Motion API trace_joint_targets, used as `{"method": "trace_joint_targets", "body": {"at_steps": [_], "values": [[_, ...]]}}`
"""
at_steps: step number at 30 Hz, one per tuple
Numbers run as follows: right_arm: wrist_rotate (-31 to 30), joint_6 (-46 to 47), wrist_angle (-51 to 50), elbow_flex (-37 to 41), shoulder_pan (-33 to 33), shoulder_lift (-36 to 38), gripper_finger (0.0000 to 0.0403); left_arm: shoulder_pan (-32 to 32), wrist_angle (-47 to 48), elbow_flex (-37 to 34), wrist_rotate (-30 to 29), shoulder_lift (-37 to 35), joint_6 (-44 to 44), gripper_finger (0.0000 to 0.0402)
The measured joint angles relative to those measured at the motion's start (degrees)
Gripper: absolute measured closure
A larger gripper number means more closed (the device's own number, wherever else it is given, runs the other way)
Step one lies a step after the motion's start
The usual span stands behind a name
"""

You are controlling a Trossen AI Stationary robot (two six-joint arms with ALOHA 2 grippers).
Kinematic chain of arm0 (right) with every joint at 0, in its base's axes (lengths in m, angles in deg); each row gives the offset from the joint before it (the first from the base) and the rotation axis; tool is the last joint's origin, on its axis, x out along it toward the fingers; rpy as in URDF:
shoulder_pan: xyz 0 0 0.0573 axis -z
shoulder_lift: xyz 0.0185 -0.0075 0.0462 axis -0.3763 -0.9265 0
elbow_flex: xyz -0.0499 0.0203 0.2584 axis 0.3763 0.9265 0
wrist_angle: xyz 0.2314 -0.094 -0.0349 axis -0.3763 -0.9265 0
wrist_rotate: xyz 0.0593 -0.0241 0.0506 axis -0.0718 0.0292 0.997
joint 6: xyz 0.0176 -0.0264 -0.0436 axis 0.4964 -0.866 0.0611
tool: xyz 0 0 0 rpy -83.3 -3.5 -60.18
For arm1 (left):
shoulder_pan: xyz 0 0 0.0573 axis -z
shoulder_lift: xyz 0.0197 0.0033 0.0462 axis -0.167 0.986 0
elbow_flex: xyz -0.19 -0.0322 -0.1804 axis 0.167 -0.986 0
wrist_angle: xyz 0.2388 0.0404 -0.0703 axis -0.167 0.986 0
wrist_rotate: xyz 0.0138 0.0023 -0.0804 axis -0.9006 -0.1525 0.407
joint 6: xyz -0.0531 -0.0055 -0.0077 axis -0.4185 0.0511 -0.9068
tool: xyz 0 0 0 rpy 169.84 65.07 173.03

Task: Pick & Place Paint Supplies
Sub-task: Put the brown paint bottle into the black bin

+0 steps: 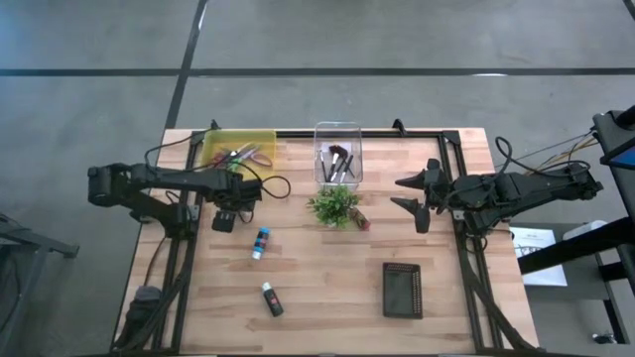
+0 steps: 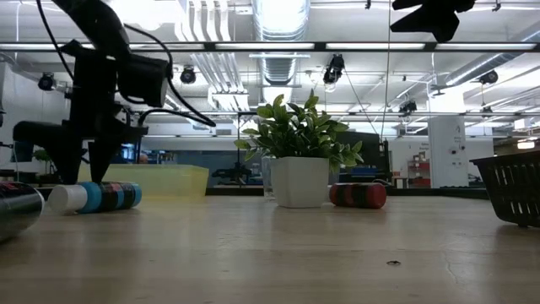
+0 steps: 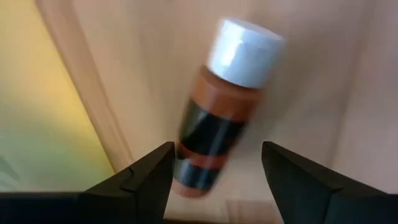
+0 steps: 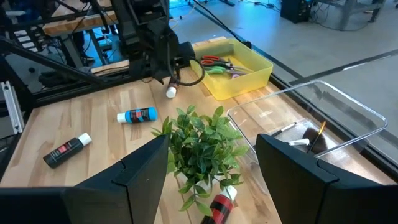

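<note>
A brown paint tube with a white cap (image 3: pixel 217 118) lies on the wooden table next to the yellow tray (image 1: pixel 260 134). My left gripper (image 3: pixel 217 149) points down over it, open, one finger on either side of the tube's bottom end; no touch shows. In the right wrist view only the tube's white cap (image 4: pixel 171 92) shows under that gripper. A blue tube (image 1: pixel 261 242) and a black tube with a white cap (image 1: pixel 271 298) lie toward the near edge. My right gripper (image 1: pixel 415 198) hangs open, high above the table's right side.
The yellow tray holds scissors (image 1: pixel 243 155). A clear bin (image 1: pixel 319 149) at the far middle holds brushes. A small potted plant (image 1: pixel 334 205) stands at the centre, a red-and-black tube (image 1: pixel 359 220) beside it. A black mesh basket (image 1: pixel 402 290) sits near right.
</note>
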Motion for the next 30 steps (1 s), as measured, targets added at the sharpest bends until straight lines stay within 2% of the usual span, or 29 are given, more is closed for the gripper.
{"method": "trace_joint_targets", "body": {"at_steps": [8, 10, 16, 18, 24, 30], "values": [[-0.02, 0.63, -0.02, 0.00, 0.02, -0.01, 0.0159, -3.51, -7.22, -3.77, 0.23, 0.02, 1.08, 0.0165], [-0.04, 0.91, -0.02, 0.00, 0.02, -0.03, 0.0159, -3.45, -7.56, -4.42, 0.59, 0.02, 1.12, 0.0187], [-0.10, 1.36, -0.01, 0.00, 0.02, -0.03, 0.0159, -3.45, -7.44, -4.59, 1.33, -0.05, 1.42, 0.0284], [-0.11, 1.50, 0.04, 0.00, 0.02, -0.03, 0.0159, -3.45, -7.31, -4.19, 1.37, -0.06, 1.30, 0.0301], [0.38, 0.86, 3.31, 0.00, 0.02, -0.03, 0.0159, -3.37, -7.54, 0.51, 3.37, 0.02, 0.93, 0.0298], [3.51, -1.59, 12.08, 0.00, 0.02, -0.12, 0.0159, -1.14, -5.07, 10.67, 5.18, 0.02, -0.15, 0.0278]]}}
